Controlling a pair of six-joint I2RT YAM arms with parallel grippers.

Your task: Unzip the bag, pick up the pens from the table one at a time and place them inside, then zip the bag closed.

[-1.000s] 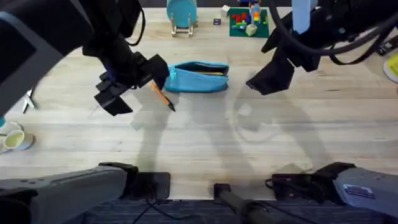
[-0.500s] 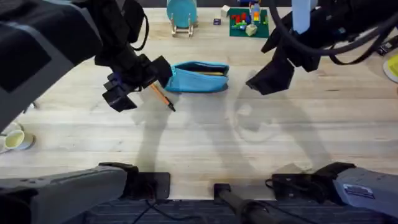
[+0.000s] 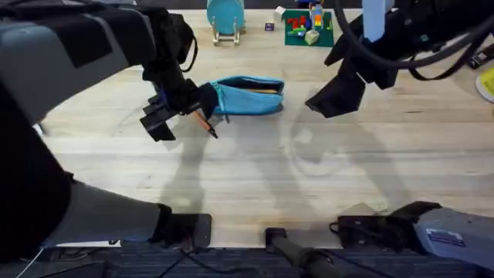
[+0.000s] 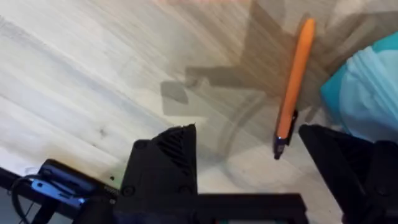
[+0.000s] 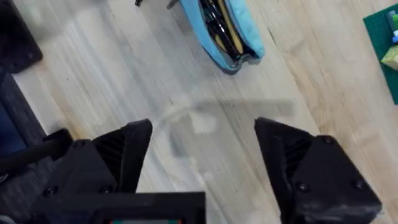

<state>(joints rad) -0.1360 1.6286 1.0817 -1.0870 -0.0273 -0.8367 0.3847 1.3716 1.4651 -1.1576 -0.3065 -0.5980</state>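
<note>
Light blue fabric marks the bag (image 3: 245, 96), seen in the overhead view at upper centre of the wooden table (image 3: 255, 170), its zipper parted and a yellowish pen (image 3: 262, 90) lying inside. An orange pen (image 3: 202, 122) lies on the table just left of the bag, partly covered by the left gripper (image 3: 174, 112), which is placed over it; the right gripper (image 3: 337, 94) is held to the right of the bag, apart from it. In the left wrist view, the left gripper (image 4: 249, 155) is spread wide, nothing gripped, with the orange pen (image 4: 292, 84) between its fingers and the bag (image 4: 367, 93) at the right edge. In the right wrist view, the right gripper (image 5: 202, 146) is released and empty, and the opened bag (image 5: 224, 28) is seen at the top of the frame.
</note>
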